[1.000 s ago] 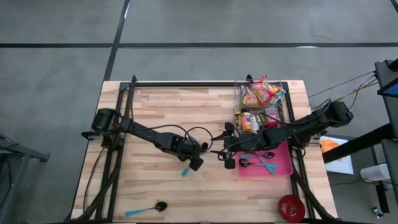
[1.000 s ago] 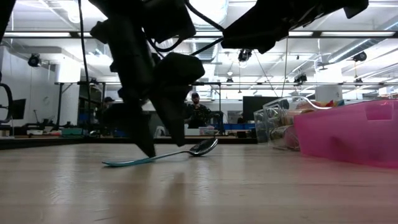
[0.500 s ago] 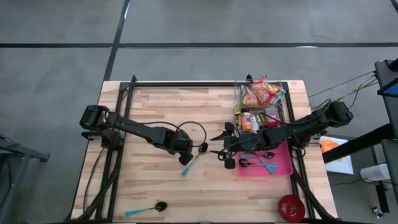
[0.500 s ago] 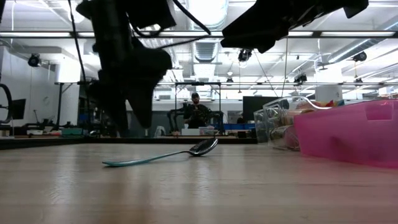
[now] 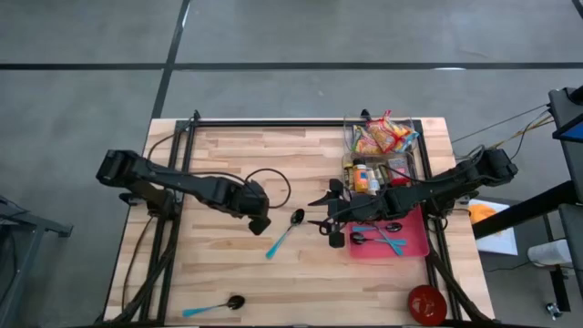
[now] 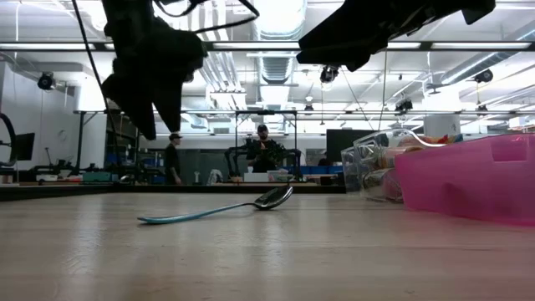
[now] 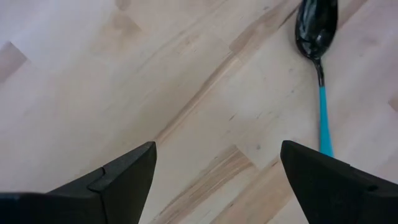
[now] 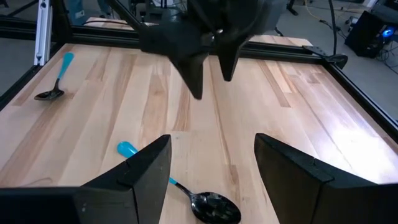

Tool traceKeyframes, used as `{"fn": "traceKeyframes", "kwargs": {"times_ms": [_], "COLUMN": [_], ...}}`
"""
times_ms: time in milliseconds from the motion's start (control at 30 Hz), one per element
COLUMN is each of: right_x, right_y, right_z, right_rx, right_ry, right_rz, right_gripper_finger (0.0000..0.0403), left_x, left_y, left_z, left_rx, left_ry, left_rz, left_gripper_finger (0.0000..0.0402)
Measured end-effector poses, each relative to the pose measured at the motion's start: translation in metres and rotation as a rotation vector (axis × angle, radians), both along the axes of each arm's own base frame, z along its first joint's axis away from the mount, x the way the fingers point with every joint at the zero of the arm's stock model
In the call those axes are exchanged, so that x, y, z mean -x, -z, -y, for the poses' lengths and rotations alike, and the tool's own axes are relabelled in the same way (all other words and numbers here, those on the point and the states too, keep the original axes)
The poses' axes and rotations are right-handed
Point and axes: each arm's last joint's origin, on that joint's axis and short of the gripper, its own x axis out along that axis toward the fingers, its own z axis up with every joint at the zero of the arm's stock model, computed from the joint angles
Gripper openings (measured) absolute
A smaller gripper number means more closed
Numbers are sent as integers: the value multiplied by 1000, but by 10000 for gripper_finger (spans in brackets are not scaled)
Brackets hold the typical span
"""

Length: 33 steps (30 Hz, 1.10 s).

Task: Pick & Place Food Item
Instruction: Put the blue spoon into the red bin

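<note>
Moved: left gripper [image 5: 258, 221] risen off the table and drawn back toward the table's left; teal-handled spoon [image 5: 285, 233] left lying on the wood, same place as half a second ago.
Table: light wooden planks [image 5: 228, 164], black frame rail along the far edge.
Near-left corner: second spoon [image 5: 211, 306], teal handle, dark bowl, well apart from the rest.
Middle: teal-handled spoon flat on the wood, bowl toward the far right, handle toward the near left; touched by neither gripper.
Left gripper: above the wood just left of the spoon, pointing steeply down, fingers [image 7: 121, 177] spread wide, nothing between them.
Right gripper [image 5: 330, 219]: just right of the spoon's bowl, hanging above the table, pointing toward the left arm; fingers [image 8: 143, 171] partly apart, nothing held.
Right side: pink tray [image 5: 414, 239] with dark-bowled spoons in it; beyond it a clear bin [image 5: 381, 146] of snack packets.
Near-right corner: red round lid [image 5: 425, 303].
Room: concrete floor [image 5: 301, 46] with dark lines; in the low view, ceiling lights, desks, two people [image 6: 264, 150] far off.
</note>
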Motion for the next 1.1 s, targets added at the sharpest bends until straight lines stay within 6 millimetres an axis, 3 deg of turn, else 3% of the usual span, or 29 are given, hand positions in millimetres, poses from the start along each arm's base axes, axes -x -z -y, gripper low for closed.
{"fn": "traceKeyframes", "kwargs": {"times_ms": [233,533,1100], "right_x": [0,0,0], "right_y": [0,0,0], "right_z": [0,0,0], "right_rx": [0,1,1], "right_ry": [0,0,-1], "right_rz": [0,0,0], "right_gripper_finger": [227,227,227], "left_x": [19,30,31], "left_y": [-20,-42,-46], "left_z": [-5,-12,-12], "left_rx": [-83,-231,-228], "left_ry": [155,73,68], "left_rz": [-40,82,117], "left_gripper_finger": [349,349,349]}}
